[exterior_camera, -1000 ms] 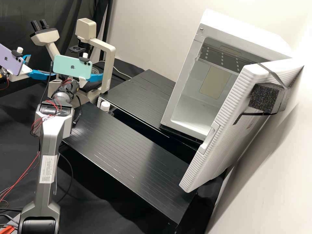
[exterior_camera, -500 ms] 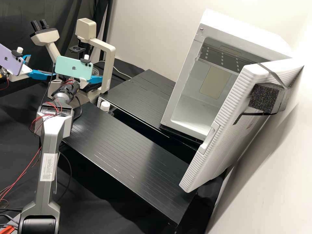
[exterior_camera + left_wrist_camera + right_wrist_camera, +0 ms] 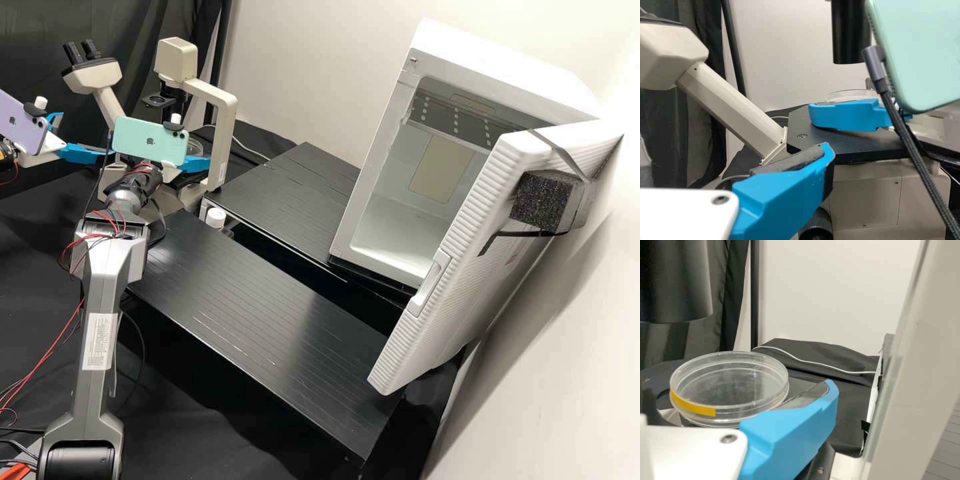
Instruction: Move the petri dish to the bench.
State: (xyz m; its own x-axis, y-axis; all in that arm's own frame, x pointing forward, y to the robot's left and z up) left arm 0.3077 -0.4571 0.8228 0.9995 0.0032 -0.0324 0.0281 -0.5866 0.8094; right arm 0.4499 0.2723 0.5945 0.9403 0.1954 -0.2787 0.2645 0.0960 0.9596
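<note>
Petri dish (image 3: 727, 382): clear, round, shallow plastic, thin double rim, yellow strip (image 3: 692, 404) stuck part-way round the side wall; faint reflections inside, contents can't be made out. Loc: at the stage (image 3: 845, 145) of the microscope (image 3: 229, 127), next to R gripper (image 3: 195, 163), off the black bench top (image 3: 260, 300); can't tell if it's resting on the stage or held clear of it. R gripper state: can't tell, wide or narrow, nor whether it has hold of the dish. L gripper (image 3: 84, 137) is spread wide, nothing between its jaws, near the scope's eyepiece side. View diffs: R wrist view gives the strip and dish rim close up, w/ a black cylinder (image 3: 672, 282) above stage level and a white cable (image 3: 815, 361) running behind. L wrist view has the dish from the side as a thin clear edge partly behind the R gripper, plus the dark flat stage w/ a screw in it and the mint phone (image 3: 920, 50). High view adds the wider setup: white cabinet (image 3: 497, 60) w/ its door (image 3: 460, 247) ajar beside the bench tops, the scope's eyepieces (image 3: 81, 53), and a lilac phone (image 3: 20, 127) mounted on the L arm.
</note>
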